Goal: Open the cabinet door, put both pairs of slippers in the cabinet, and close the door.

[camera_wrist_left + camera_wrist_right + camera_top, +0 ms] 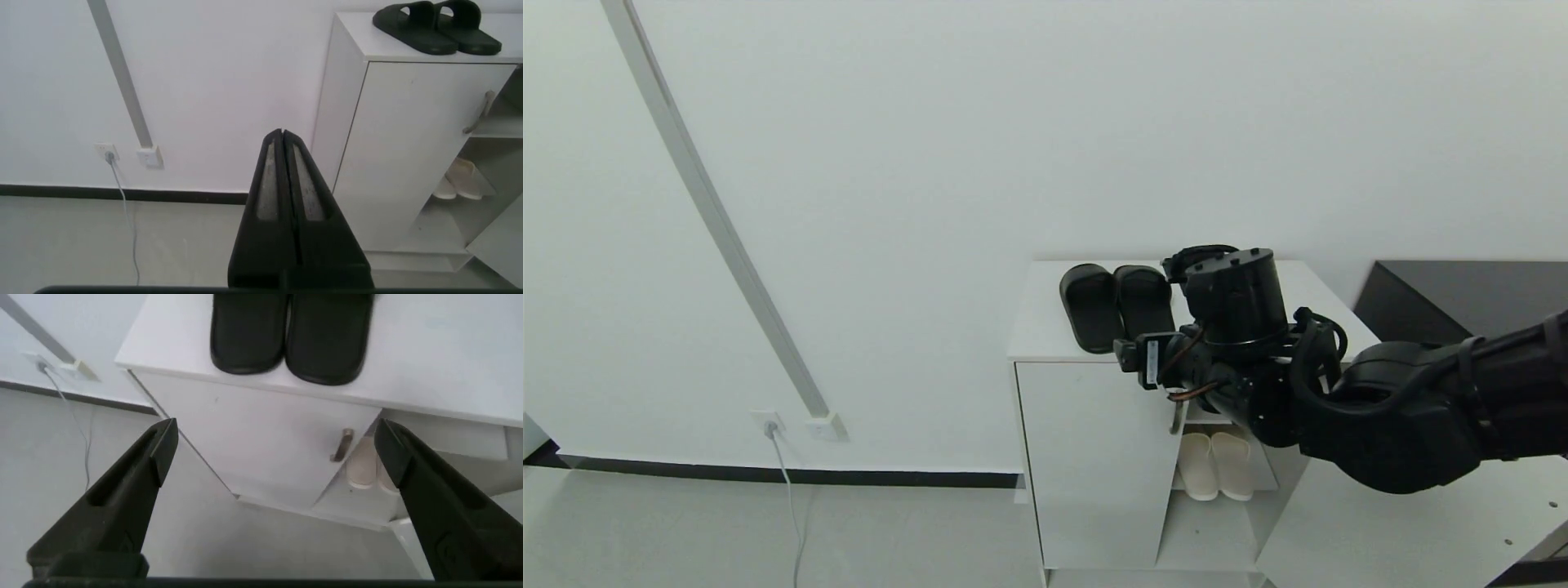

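White cabinet (1037, 331) set against a wall; the black slippers (1116, 304) are laid side by side on its top, near the front edge; the white slippers (1215, 465) are seen on a shelf inside it, in the uncovered half beside the door (1094, 465) that bears the handle (343, 446); the right pincer (276, 429) is held above and before the cabinet's front, spread wide and empty; the left pincer (282, 143) is held well apart from the cabinet, pressed closed on nothing.
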